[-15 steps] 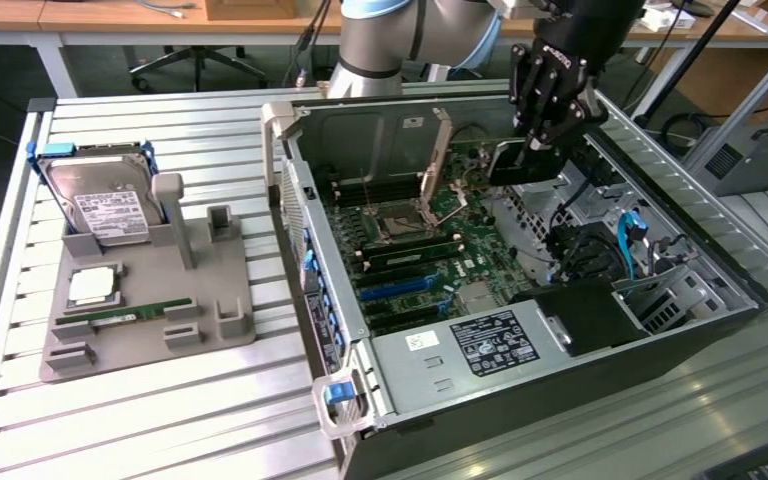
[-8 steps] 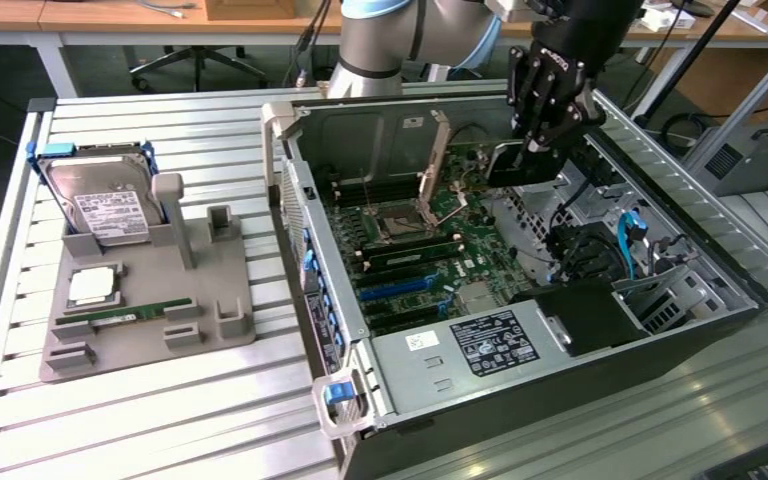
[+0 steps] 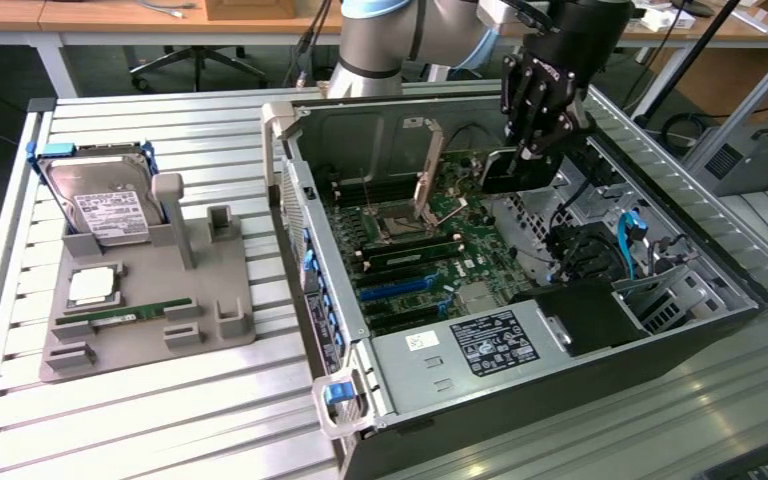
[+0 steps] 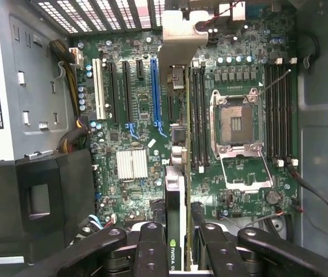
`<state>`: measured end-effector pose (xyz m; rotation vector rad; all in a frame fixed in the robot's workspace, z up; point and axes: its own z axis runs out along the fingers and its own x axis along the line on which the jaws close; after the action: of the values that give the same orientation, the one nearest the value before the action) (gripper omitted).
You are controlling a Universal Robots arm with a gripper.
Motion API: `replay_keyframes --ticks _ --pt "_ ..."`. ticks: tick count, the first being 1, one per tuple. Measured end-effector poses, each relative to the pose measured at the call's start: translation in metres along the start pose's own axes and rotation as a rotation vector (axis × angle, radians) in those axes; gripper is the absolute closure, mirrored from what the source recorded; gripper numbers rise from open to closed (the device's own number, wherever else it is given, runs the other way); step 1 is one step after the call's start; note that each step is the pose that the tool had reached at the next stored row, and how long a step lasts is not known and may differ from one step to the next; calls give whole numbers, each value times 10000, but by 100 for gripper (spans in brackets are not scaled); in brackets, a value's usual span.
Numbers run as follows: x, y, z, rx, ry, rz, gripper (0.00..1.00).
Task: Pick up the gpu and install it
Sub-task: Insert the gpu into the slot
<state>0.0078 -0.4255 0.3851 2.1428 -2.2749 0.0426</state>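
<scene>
The gpu [image 3: 515, 172] is a black flat card hanging on edge over the open computer case [image 3: 704, 270], above the motherboard [image 3: 418, 250]. My gripper [image 3: 534, 148] is shut on its upper edge. In the wrist view the gpu [image 4: 175, 196] appears edge-on between my black fingers [image 4: 152, 242], with a green logo near them and its silver end bracket [image 4: 181, 40] at the far end. Below it lie the expansion slots, among them a long blue slot [image 4: 154, 86] and a white slot [image 4: 100, 86]. The card hangs clear above the board, touching no slot.
A grey fixture tray [image 3: 211, 300] on the slatted table at the exterior view's left holds a silver hard drive [image 3: 104, 205], a processor chip [image 3: 95, 285] and a green memory stick [image 3: 137, 315]. Inside the case are the CPU socket [image 4: 239, 121], a heatsink [image 4: 132, 164], the power supply [image 3: 491, 340] and cables.
</scene>
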Motion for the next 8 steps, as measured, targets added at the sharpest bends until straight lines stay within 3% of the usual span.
replay_keyframes --ticks 4,8 --pt "1 5 1 2 -1 2 73" --pt "3 48 1 43 -5 2 73"
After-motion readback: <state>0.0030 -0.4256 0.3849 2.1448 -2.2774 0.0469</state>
